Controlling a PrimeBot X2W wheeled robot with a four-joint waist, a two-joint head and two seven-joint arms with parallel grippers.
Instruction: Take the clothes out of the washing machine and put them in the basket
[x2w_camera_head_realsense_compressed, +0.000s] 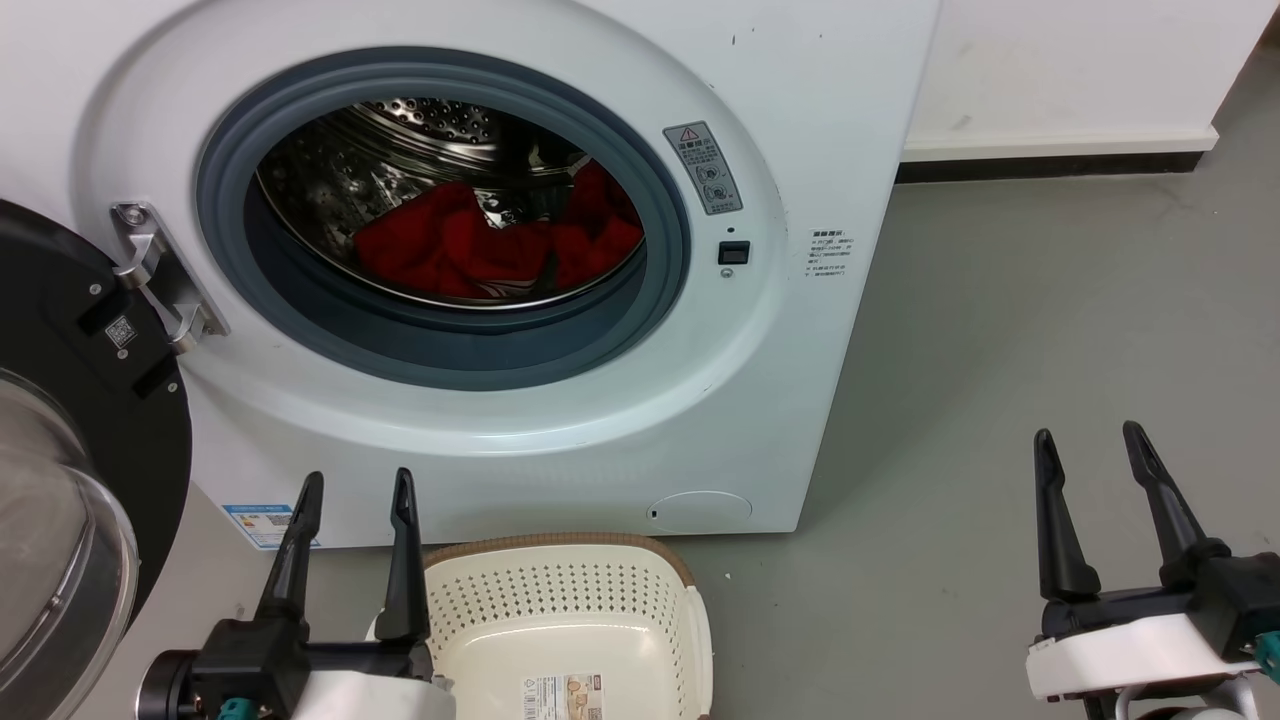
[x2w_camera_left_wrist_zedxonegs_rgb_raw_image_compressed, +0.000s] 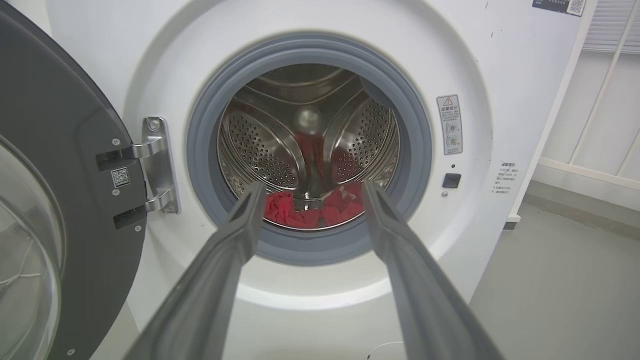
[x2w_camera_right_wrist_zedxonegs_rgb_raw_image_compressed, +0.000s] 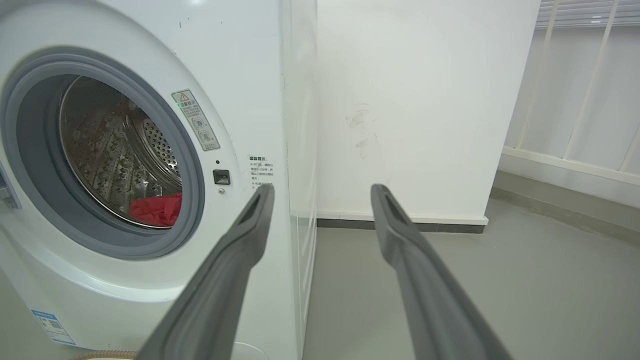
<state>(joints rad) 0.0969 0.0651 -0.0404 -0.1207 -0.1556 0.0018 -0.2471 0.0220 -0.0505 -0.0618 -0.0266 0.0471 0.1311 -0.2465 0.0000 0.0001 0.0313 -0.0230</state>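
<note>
The white washing machine stands with its black-framed glass door swung open to the left. Red clothes lie at the bottom of the steel drum, also seen as clothes and clothes. The cream basket sits on the floor in front of the machine, nothing inside it. My left gripper is open, empty, held well above the basket in front of the machine; in its wrist view the left gripper points at the porthole. My right gripper is open and empty over the floor right of the machine, right gripper.
Grey floor spreads right of the machine to a white wall with a dark skirting. The open door fills the space at the left. A pale railing stands at the far right.
</note>
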